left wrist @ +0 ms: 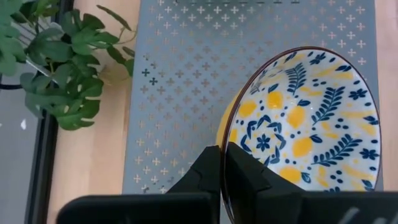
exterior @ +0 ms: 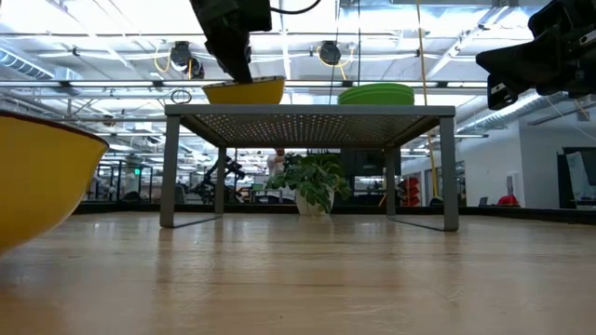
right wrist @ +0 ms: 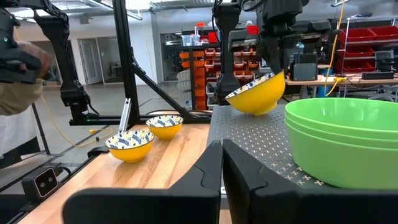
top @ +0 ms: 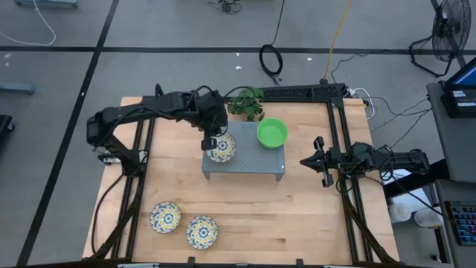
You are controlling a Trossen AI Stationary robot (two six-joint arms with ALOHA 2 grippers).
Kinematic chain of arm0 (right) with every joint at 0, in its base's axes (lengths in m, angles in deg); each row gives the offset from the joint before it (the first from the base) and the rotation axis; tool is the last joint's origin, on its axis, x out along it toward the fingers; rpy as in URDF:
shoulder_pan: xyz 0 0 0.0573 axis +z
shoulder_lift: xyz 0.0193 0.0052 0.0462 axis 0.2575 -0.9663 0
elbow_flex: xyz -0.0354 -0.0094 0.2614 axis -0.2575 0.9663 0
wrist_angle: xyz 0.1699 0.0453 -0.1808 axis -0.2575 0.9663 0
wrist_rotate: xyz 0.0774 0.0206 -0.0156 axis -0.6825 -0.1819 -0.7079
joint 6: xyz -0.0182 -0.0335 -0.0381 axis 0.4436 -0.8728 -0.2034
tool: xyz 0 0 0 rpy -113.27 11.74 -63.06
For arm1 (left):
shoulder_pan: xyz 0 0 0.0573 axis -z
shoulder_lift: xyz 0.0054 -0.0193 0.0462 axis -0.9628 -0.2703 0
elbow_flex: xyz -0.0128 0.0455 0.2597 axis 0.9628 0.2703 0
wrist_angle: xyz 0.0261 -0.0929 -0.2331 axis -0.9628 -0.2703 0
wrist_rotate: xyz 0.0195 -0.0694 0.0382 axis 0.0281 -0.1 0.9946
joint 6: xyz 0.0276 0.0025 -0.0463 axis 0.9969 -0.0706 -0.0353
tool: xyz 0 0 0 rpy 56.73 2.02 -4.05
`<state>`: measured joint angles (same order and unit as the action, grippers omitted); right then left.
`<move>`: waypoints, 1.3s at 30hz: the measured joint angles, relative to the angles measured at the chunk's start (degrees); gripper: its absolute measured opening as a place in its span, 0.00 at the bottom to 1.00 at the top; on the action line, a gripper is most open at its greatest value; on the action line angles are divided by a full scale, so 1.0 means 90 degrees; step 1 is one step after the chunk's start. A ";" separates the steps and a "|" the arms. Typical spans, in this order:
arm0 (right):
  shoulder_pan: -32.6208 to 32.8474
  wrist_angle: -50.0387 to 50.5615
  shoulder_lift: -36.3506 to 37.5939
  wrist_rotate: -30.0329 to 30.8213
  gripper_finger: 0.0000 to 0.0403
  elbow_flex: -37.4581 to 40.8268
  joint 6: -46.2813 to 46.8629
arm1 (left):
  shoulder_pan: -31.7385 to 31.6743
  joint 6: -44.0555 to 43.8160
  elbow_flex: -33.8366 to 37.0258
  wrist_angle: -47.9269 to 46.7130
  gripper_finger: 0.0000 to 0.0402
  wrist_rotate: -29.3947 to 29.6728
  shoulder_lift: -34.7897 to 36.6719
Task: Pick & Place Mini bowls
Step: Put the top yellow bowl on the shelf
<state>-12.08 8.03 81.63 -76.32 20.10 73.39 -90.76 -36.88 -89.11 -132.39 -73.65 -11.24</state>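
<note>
A white bowl with a blue-and-yellow floral pattern and a yellow outside [left wrist: 305, 118] is on the left part of a grey perforated stand [top: 249, 160]. My left gripper [top: 210, 143] is shut on it. A stack of bright green bowls [top: 272, 132] rests on its base on the stand's right part. Two more floral bowls [top: 165, 217] [top: 201, 231] stand on the table near its front left. My right gripper [right wrist: 222, 152] is shut and holds nothing. It hovers right of the stand [top: 314, 160]. My left gripper [left wrist: 222, 165] pinches the floral bowl's rim [left wrist: 231, 124] on the side toward the table's left, with one finger [left wrist: 249, 177] inside the bowl and the other outside. The fingers come from above. The bowl [right wrist: 255, 93] is tilted, its underside at the stand's top.
A small potted plant [top: 247, 103] stands on the table just behind the stand's middle. One floral bowl fills the low view's near left [exterior: 37, 167]. Bare wooden table lies in front of the stand. A person shows beyond the table at the right wrist view's left [right wrist: 15, 87].
</note>
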 joint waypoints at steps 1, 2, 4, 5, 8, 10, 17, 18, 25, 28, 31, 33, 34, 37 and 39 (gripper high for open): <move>0.0000 0.0001 -0.0002 0.0001 0.00 -0.0002 -0.0002 | -0.0005 0.0022 -0.0004 0.0043 0.02 0.0000 -0.0048; 0.0001 -0.0003 0.0001 0.0001 0.00 -0.0001 -0.0002 | -0.0005 0.0025 -0.0010 0.0115 0.02 -0.0012 -0.0076; 0.0001 0.0003 -0.0002 0.0001 0.00 -0.0001 -0.0001 | -0.0029 0.0022 -0.0012 0.0148 0.02 -0.0018 -0.0087; 0.0000 -0.0002 0.0000 0.0001 0.00 -0.0001 -0.0002 | -0.0034 0.0022 -0.0012 0.0148 0.02 -0.0015 -0.0087; -0.0001 -0.0002 -0.0001 0.0001 0.00 -0.0001 -0.0001 | -0.0037 0.0014 -0.0007 0.0169 0.04 0.0014 -0.0094; 0.0000 0.0001 -0.0002 -0.0001 0.00 -0.0001 -0.0001 | -0.0037 0.0012 -0.0002 0.0175 0.05 0.0047 -0.0096; -0.0001 -0.0001 0.0001 0.0001 0.00 0.0000 -0.0002 | -0.0039 -0.0177 -0.0002 0.0157 0.02 0.0021 -0.0094; -0.0001 -0.0001 0.0001 0.0001 0.00 -0.0002 -0.0002 | -0.0039 -0.0194 0.0000 0.0155 0.04 0.0035 -0.0094; 0.0000 -0.0001 0.0000 0.0001 0.00 -0.0002 -0.0002 | -0.0038 -0.0260 0.0022 0.0135 0.15 0.0118 -0.0113; 0.0002 -0.0001 0.0001 0.0001 0.00 -0.0002 0.0000 | -0.0039 -0.0262 0.0022 0.0168 0.16 0.0100 -0.0111; -0.0001 -0.0003 0.0001 0.0001 0.00 -0.0002 -0.0002 | -0.0041 -0.0264 0.0022 0.0196 0.16 0.0100 -0.0111; -0.0001 -0.0001 0.0001 0.0001 0.00 -0.0002 -0.0002 | -0.0039 -0.0299 0.0022 0.0196 0.16 0.0098 -0.0111; 0.0002 -0.0002 0.0000 0.0001 0.00 -0.0002 -0.0002 | -0.0039 -0.0316 0.0022 0.0196 0.16 0.0116 -0.0111; 0.0000 -0.0002 -0.0001 0.0001 0.00 -0.0002 -0.0002 | -0.0037 -0.0432 0.0022 0.0199 0.16 0.0431 -0.0108; 0.0001 -0.0001 0.0000 0.0001 0.00 -0.0001 -0.0001 | -0.0041 -0.0473 0.0022 0.0201 0.17 0.0644 -0.0108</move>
<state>-12.07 8.02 81.63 -76.31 20.09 73.38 -91.13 -41.14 -88.91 -130.58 -67.86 -12.22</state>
